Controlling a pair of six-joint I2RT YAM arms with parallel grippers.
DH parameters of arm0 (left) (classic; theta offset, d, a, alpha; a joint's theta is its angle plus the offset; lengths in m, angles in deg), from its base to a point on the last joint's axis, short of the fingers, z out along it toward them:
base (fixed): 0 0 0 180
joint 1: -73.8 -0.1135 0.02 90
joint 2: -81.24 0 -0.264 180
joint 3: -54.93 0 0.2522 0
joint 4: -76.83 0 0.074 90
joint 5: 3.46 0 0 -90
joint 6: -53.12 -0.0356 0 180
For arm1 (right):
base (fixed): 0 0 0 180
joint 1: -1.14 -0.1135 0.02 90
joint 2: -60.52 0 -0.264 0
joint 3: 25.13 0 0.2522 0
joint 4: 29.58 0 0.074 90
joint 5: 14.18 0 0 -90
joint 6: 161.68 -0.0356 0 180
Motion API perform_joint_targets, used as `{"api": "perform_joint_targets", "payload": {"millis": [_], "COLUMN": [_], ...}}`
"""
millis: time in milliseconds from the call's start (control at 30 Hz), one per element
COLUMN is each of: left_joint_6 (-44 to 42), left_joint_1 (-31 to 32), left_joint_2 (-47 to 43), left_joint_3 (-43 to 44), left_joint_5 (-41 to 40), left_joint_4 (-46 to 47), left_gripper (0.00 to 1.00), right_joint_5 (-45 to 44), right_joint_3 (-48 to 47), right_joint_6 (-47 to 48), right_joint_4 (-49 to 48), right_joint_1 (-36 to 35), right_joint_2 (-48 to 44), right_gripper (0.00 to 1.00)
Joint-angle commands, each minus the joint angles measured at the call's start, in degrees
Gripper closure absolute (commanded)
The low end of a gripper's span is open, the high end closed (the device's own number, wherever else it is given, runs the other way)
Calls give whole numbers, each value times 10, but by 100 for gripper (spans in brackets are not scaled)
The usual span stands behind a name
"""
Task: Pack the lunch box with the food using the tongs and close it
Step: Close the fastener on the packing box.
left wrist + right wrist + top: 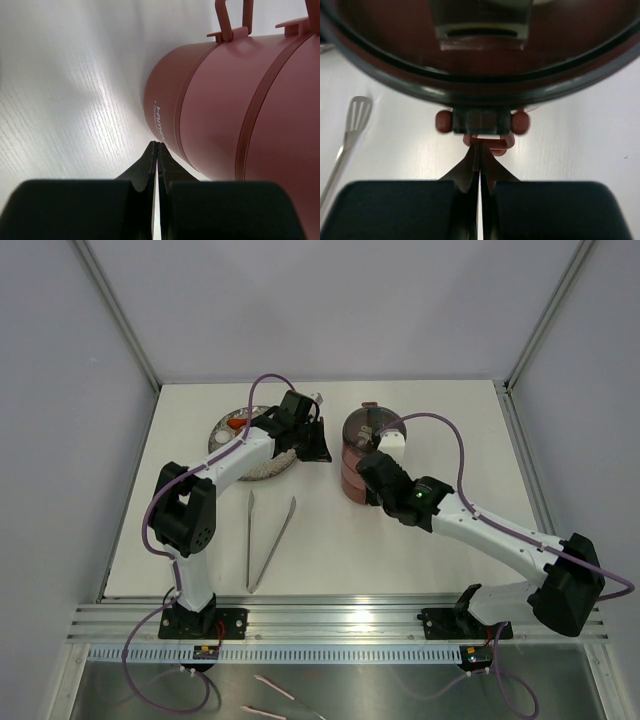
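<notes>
Lunch box stands as one closed stack of dark-red tiers on the far part of the table, a little right of the middle, with a lid on top. The left gripper has its jaws pressed fully together and holds nothing; its tips are just beside the side wall of the stack. The right gripper is also closed tight and empty, its tips right at a small red loop under the rim; whether they touch it I cannot tell. The tongs lie flat on the table beside the left arm, apart from both grippers. One orange piece of food sits on the grey plate.
</notes>
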Motion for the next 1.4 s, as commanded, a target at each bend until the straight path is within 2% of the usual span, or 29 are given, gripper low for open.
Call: {"api": "perform_joint_targets", "payload": {"millis": [0,167,367,533,767,1033,1300,1367], "left_joint_6": [-9,-10,-8,-13,-5,-16,-2,0], "left_joint_1": [-2,-2,-2,-5,-26,-35,-35,-35], "left_joint_2": [-13,-12,-9,-6,17,89,127,129], "left_joint_3": [26,27,24,26,44,132,151,149], "left_joint_5": [-8,-6,1,-2,9,18,46,49], "left_joint_4": [9,8,14,14,23,0,11,13], "left_gripper": [100,100,100,100,100,100,100,100], "right_joint_5": [-63,-68,-81,-52,-63,-20,70,69], "right_joint_3": [0,28,69,88,114,80,96,105], "right_joint_6": [-9,5,13,21,-10,-12,-42,-44], "right_joint_4": [-28,-99,-151,-123,-38,-60,-82,-92], "right_joint_1": [0,6,22,23,23,26,26,26], "right_joint_2": [31,57,39,-31,-111,-72,-49,-46], "right_gripper": [100,100,100,100,100,100,100,100]}}
